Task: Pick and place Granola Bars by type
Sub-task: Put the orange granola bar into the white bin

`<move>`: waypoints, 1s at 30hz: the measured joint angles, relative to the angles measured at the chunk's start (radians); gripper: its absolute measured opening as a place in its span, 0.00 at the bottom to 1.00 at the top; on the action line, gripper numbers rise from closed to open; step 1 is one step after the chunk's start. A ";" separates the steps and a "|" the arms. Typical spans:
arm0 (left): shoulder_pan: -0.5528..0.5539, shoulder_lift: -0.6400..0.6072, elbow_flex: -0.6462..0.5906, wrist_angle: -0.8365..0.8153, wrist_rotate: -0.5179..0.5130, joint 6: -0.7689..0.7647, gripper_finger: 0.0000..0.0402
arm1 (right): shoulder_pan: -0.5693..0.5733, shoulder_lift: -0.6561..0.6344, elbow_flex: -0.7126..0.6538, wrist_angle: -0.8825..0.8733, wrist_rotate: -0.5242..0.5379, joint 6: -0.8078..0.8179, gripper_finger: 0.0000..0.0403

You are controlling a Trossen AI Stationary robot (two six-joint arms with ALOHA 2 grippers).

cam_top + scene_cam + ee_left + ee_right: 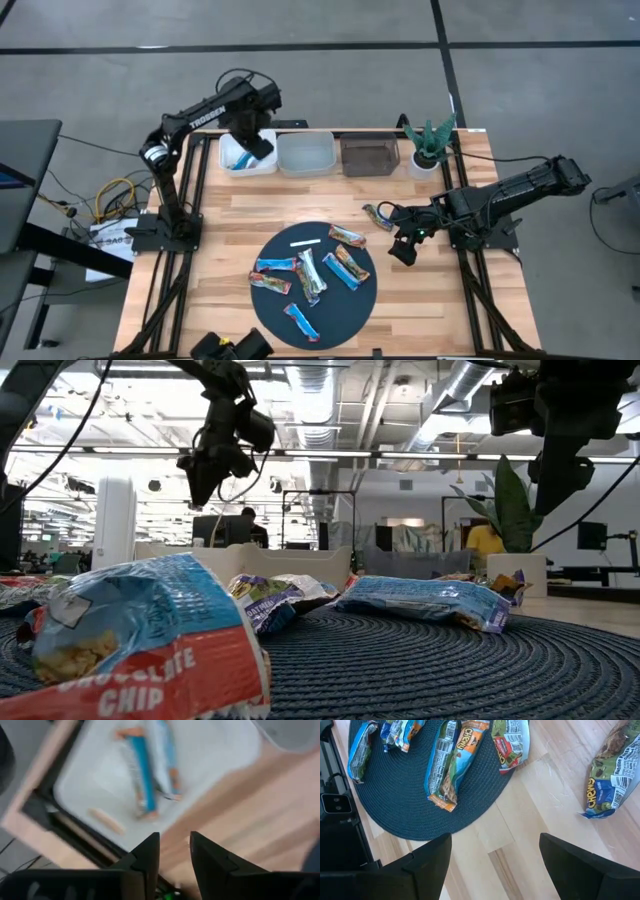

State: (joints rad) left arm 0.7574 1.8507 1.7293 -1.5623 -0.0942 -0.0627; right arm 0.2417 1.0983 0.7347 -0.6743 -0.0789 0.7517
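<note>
Granola bars lie on my round mat; two apparently rest in the white bin beneath my emptied, parted left end effector. Right end effector gapes empty.

The pale plank worktop is showing smooth, lightly glossy wood grain. The round dark-blue mat is looking matt and ribbed, like woven cord. The foil-wrapped granola bars are gleaming, crinkled and shiny. The white rectangular bin is appearing as smooth plastic. The black end effector fingers are looking matt.
</note>
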 joint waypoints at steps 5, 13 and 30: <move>-0.032 -0.028 -0.020 0.040 0.094 0.056 0.26 | 0.000 0.000 0.000 0.000 0.005 -0.001 0.73; -0.143 -0.263 -0.020 0.280 0.225 0.002 0.26 | 0.023 0.000 0.000 0.022 0.051 -0.034 0.73; -0.534 -0.758 -0.685 0.979 0.199 -0.379 0.26 | 0.084 0.090 -0.048 0.217 0.051 -0.014 0.73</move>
State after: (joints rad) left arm 0.2230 1.0931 1.0440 -0.5830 0.1051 -0.4412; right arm 0.3260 1.1885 0.6867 -0.4573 -0.0275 0.7382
